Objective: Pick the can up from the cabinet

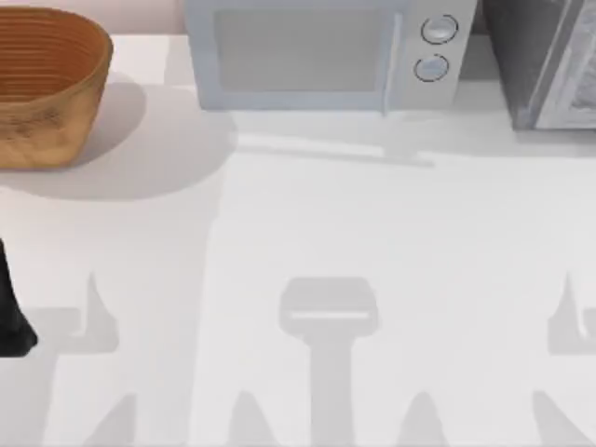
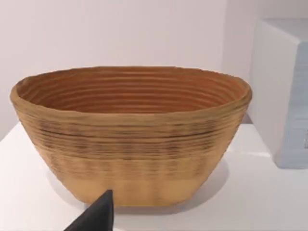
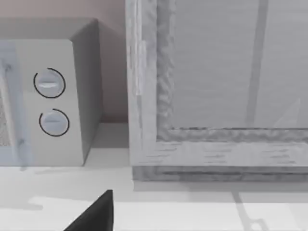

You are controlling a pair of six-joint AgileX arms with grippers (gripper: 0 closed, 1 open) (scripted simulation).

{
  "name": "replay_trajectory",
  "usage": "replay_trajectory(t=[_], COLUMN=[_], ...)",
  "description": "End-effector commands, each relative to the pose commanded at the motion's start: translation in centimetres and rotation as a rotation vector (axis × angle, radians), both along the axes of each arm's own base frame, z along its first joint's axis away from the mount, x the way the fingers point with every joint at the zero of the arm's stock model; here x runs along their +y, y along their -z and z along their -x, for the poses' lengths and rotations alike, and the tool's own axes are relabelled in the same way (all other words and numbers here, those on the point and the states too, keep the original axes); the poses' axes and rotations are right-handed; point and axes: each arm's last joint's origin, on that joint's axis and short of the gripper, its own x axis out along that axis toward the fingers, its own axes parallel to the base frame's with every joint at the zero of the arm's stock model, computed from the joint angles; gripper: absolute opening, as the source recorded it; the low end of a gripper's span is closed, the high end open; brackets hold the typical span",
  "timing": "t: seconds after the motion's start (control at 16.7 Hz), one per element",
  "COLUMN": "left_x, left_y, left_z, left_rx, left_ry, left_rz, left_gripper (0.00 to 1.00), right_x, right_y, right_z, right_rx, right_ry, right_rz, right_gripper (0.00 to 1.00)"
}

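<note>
The can is out of view. The grey cabinet [image 1: 545, 65] stands at the table's back right corner, and its framed front panel [image 3: 216, 86] faces my right wrist camera. A dark tip of my right gripper [image 3: 94, 214] sits low in front of the cabinet, apart from it. My left arm [image 1: 11, 317] shows as a dark shape at the table's left edge. A dark tip of my left gripper [image 2: 96, 219] points at the woven basket and does not touch it.
A brown woven basket [image 1: 47, 84] [image 2: 130, 134] stands at the back left. A pale microwave [image 1: 326, 56] [image 3: 48, 96] with two round dials sits at the back middle, close beside the cabinet. The white tabletop [image 1: 307, 242] spreads in front of them.
</note>
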Motion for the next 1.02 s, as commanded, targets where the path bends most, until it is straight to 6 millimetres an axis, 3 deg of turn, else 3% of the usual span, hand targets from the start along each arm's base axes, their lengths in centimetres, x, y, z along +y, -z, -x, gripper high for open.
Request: replay_trajectory(t=[0.24, 0.42, 0.72, 1.02], left_x=[0.0, 0.0, 0.0, 0.0], left_y=[0.0, 0.0, 0.0, 0.0], left_z=[0.0, 0.0, 0.0, 0.0], left_rx=[0.0, 0.0, 0.0, 0.0], left_ry=[0.0, 0.0, 0.0, 0.0], left_rz=[0.0, 0.0, 0.0, 0.0], left_gripper=[1.0, 1.0, 1.0, 1.0], right_x=[0.0, 0.2, 0.7, 1.9], right_y=[-0.7, -3.8, -13.7, -24.8], right_z=[0.0, -0.2, -2.0, -6.4], right_rx=[0.012, 0.043, 0.05, 0.025], right_ry=[0.0, 0.0, 0.003, 0.004], right_rz=[0.0, 0.002, 0.003, 0.001], right_gripper=[1.0, 1.0, 1.0, 1.0])
